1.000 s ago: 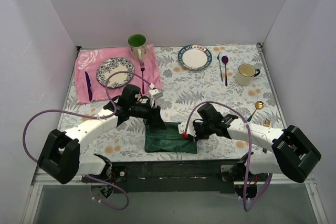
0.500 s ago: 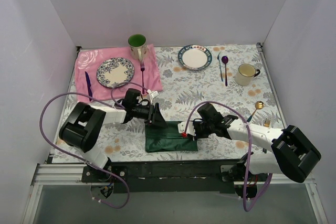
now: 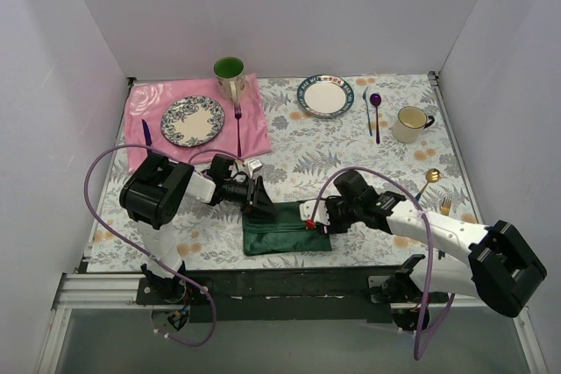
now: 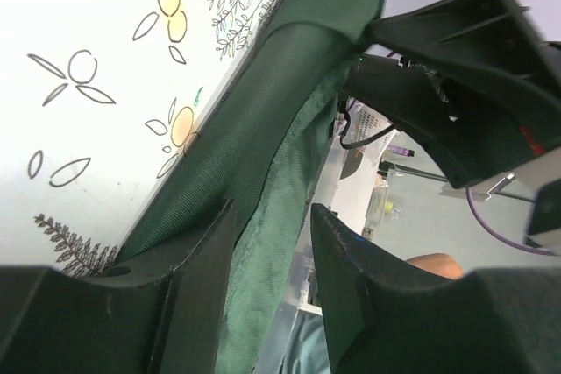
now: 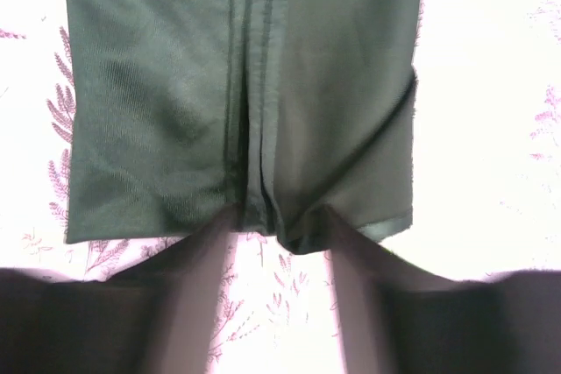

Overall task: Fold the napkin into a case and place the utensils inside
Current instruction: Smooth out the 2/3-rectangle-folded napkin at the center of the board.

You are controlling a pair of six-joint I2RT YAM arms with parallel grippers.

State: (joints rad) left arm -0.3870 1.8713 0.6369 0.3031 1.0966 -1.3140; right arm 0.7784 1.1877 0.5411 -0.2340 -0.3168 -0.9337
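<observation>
**Folded napkin could slip open while the left gripper closed on its edge and the right stood parted**

Top external view: The dark green cloth napkin [image 3: 287,229] lay folded into a flat rectangle on the floral-print table cover [image 3: 351,151], near the front edge and between the two arms. The left gripper [image 3: 261,203] sat at its far left corner and the right gripper [image 3: 313,218] at its right end. The slim gold-headed utensils [image 3: 431,178] lay well apart to the right, outside the napkin. With only the left gripper closing on the cloth, the soft layers looked likely to relax or be dragged askew if either arm pulled away while snagged, which would spoil the pocket.

Left wrist view: The left gripper [image 4: 272,251] was closing, straddling a raised edge of the napkin [image 4: 263,129]. One finger [image 4: 197,278] touched the cloth and a gap showed beside the other. Closing here might catch only the top layer and peel the fold back.

Right wrist view: The right gripper [image 5: 276,234], blurred, had its fingers [image 5: 206,238] apart at the napkin's [image 5: 175,102] near edge, where the cloth bulged slightly between the tips. It gripped nothing. Lifting off carelessly could tug that edge along.
</observation>
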